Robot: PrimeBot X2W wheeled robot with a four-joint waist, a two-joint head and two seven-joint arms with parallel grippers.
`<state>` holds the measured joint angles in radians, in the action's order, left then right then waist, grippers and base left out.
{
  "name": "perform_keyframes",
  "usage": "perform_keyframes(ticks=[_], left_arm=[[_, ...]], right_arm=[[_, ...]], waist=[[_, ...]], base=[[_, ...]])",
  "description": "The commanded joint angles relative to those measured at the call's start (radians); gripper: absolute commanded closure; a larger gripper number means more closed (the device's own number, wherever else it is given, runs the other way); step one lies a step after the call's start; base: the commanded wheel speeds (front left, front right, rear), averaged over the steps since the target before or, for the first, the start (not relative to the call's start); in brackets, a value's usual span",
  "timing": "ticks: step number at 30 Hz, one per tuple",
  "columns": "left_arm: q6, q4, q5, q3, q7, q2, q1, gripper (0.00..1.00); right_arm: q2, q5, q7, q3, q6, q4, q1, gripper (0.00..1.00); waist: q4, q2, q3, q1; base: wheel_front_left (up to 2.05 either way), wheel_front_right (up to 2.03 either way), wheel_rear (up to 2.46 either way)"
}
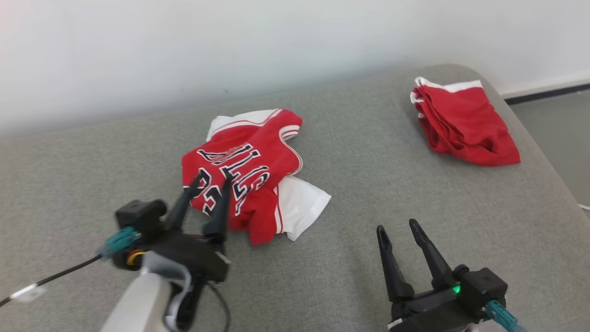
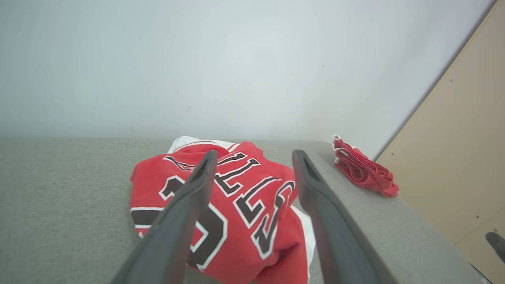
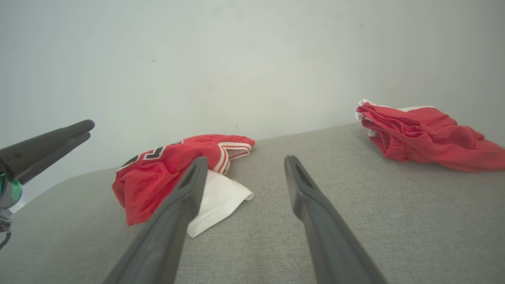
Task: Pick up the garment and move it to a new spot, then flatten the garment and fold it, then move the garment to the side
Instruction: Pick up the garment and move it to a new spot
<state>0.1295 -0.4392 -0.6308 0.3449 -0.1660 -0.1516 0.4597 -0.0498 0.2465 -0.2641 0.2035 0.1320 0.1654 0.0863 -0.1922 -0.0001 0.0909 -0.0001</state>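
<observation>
Plain pale wall (image 1: 230,41), grey fabric surface (image 1: 359,138) with rounded corner, dark baseboard (image 1: 548,94), grey floor (image 1: 562,133), beige panel (image 2: 453,157)

Black lettering on red jersey (image 1: 258,143) — crumpled, tilted clockwise, likely "23", word unreadable

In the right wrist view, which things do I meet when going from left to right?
Left tool → crumpled red jersey → folded red garment. The right tool overlaps the jersey, so it is left out.
</observation>
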Motion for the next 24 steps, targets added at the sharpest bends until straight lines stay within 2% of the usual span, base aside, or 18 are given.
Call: perform_keyframes(ticks=[1, 6, 13, 20, 24], left_arm=[[-0.002, 0.005, 0.01, -0.011, -0.019, -0.026, -0.024, 0.0], [-0.034, 0.032, 0.068, -0.023, -0.053, -0.108, -0.078, 0.0], [-0.077, 0.077, 0.087, -0.058, -0.082, -0.153, -0.184, 0.0], [-0.123, 0.138, 0.124, -0.112, -0.099, -0.156, -0.326, 0.0], [-0.129, 0.221, 0.16, -0.192, -0.099, -0.11, -0.413, 0.0]], right_arm=[[-0.001, -0.003, 0.0, -0.015, -0.002, -0.005, -0.014, 0.0], [0.0, -0.011, 0.0, -0.048, -0.002, -0.013, -0.033, 0.0], [0.0, -0.022, 0.0, -0.085, -0.002, -0.022, -0.06, 0.0], [0.0, -0.029, 0.0, -0.119, -0.002, -0.026, -0.083, 0.0], [0.0, -0.035, 0.0, -0.133, -0.002, -0.029, -0.09, 0.0]], waist=[[0.028, 0.0001, -0.028, 0.0001], [0.057, 0.0001, -0.047, 0.0001], [0.1, 0.0001, -0.064, 0.0001], [0.133, 0.0001, -0.079, 0.0001], [0.146, 0.0001, -0.083, 0.0001]], base=[[0.0, 0.0, 0.0], [0.0, 0.0, 0.0], [0.0, 0.0, 0.0], [0.0, 0.0, 0.0], [0.0, 0.0, 0.0]])
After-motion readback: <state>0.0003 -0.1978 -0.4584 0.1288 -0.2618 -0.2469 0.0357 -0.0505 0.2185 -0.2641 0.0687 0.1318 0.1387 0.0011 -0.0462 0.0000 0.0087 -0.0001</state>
